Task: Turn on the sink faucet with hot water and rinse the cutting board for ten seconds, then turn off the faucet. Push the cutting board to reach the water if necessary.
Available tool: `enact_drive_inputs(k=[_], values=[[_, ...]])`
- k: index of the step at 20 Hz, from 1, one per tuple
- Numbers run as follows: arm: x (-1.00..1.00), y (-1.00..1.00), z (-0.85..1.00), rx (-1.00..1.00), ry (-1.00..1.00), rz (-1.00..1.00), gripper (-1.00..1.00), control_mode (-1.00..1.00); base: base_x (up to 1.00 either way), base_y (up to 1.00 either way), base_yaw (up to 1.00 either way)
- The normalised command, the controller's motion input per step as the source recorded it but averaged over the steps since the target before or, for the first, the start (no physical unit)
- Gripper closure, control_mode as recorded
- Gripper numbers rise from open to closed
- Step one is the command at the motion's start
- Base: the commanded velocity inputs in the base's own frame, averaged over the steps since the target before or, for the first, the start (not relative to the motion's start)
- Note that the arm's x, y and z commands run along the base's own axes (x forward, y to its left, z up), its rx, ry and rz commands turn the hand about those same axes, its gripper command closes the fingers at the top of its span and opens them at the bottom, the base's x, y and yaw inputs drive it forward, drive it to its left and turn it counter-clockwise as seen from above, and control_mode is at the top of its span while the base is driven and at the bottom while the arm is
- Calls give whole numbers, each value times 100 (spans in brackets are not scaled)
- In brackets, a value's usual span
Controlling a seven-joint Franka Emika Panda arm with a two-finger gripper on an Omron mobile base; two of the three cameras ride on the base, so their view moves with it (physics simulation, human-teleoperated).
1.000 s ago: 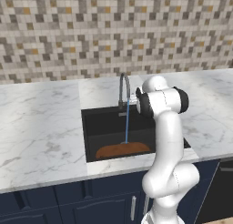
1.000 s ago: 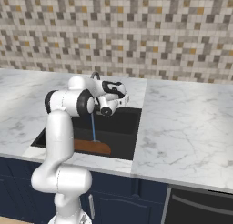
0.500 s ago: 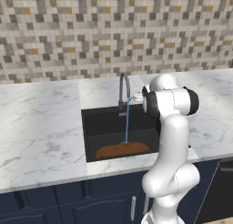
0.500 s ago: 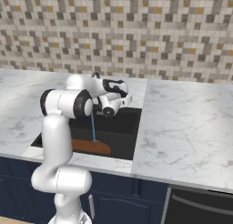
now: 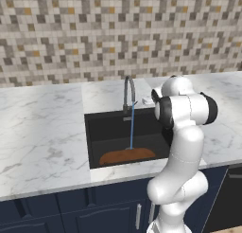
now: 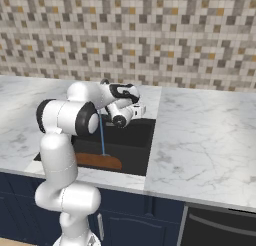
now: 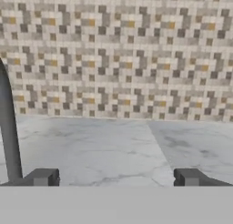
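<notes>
The arm (image 5: 182, 147) is glossy white, built of fat rounded tube segments that swell into a bulbous base at the lower right of the left base view. Dark grey-black rings and end caps mark the joints. The hand (image 6: 131, 109) near the frame's centre is white with a black band, and two blocky dark grey fingertips (image 7: 42, 177) sit at the hand view's bottom

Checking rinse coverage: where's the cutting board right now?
In the left base view, the cutting board lies at the sink's front, with the water coming down at its back edge.
</notes>
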Motion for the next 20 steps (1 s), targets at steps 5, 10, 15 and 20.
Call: enact_drive_inputs(k=[5,10,15,20], values=[[-4,-34,24,24,32,8,-100,-100,0,0,0],[-8,-51,17,44,35,4,-100,-100,0,0,0],[2,-69,20,41,18,3,-100,-100,0,0,0],[16,-13,18,8,1,10,-100,-100,0,0,0]])
